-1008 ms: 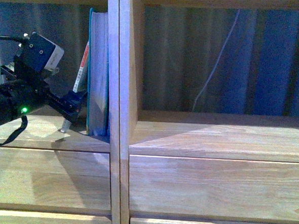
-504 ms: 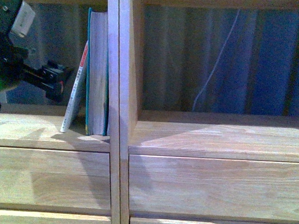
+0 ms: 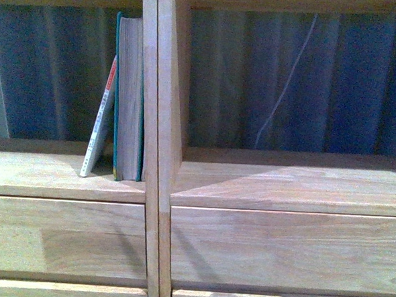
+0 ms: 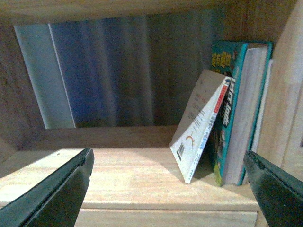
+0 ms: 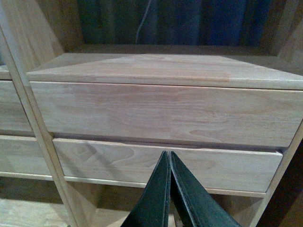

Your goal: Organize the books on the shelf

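The thin white book (image 3: 98, 125) leans against the upright teal book (image 3: 130, 97) beside the shelf (image 3: 263, 186) divider. The left gripper (image 4: 170, 189) gapes wide, empty; the right gripper (image 5: 169, 189) is pressed together.

shelf (image 3: 158, 119) top and lower drawers cropped, white paperback (image 4: 198, 127) cover lettering unreadable, both arms outside front view
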{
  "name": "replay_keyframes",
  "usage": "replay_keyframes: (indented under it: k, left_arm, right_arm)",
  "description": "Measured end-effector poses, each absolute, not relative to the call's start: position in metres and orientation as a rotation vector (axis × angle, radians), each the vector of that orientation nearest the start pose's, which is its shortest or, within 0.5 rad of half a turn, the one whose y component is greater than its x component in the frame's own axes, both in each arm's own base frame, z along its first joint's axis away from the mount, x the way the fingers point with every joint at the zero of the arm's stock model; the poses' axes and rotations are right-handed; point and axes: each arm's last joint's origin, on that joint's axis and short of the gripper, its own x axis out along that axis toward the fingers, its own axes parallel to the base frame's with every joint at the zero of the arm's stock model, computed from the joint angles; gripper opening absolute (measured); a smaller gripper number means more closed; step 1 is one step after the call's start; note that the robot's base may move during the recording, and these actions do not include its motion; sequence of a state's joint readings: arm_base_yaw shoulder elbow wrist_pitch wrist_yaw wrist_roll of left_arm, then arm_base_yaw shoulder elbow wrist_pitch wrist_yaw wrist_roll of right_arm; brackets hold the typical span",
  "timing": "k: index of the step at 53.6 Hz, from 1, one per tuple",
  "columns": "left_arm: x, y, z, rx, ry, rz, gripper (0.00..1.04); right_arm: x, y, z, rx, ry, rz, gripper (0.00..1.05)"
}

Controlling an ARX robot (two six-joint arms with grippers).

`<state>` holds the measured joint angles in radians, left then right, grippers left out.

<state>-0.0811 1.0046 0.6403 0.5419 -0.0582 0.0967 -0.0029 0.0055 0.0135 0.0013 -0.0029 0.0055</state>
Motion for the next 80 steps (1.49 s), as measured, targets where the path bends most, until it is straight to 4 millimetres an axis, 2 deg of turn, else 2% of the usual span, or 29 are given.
replay_keyframes:
  k: [11,17,21,29,36,40,50,59,80]
  left_arm:
    - [0.146,-0.016,0.311,0.068,-0.182,0.077,0.97]
    - [0.111,-0.016,0.291,0.057,-0.147,0.138,0.97]
    - [0.099,-0.017,0.273,0.038,-0.134,0.162,0.97]
    - [0.098,-0.018,0.234,-0.009,-0.086,0.182,0.97]
    - [0.098,-0.019,0.197,0.013,-0.010,0.007,0.78]
    - [0.098,-0.016,0.167,0.011,0.008,-0.013,0.60]
    - [0.097,-0.008,0.167,0.005,-0.006,-0.041,0.28]
    - [0.097,-0.001,0.167,0.003,-0.009,0.000,0.02]
    - [0.097,0.000,0.167,0.002,-0.008,0.000,0.03]
  right_arm:
    - [0.097,0.000,0.168,0.006,-0.009,0.000,0.03]
    - [0.097,0.000,0.168,0.006,-0.009,0.000,0.03]
    - [0.097,0.000,0.168,0.006,-0.009,0.000,0.03]
    - [0.097,0.000,0.168,0.006,-0.009,0.000,0.03]
    - [0.097,0.000,0.168,0.006,-0.009,0.000,0.03]
    - [0.097,0.000,0.168,0.006,-0.009,0.000,0.03]
    - [0.097,0.000,0.168,0.006,-0.009,0.000,0.03]
    - [0.097,0.000,0.168,0.006,-0.010,0.000,0.03]
    - [0.097,0.000,0.168,0.006,-0.009,0.000,0.03]
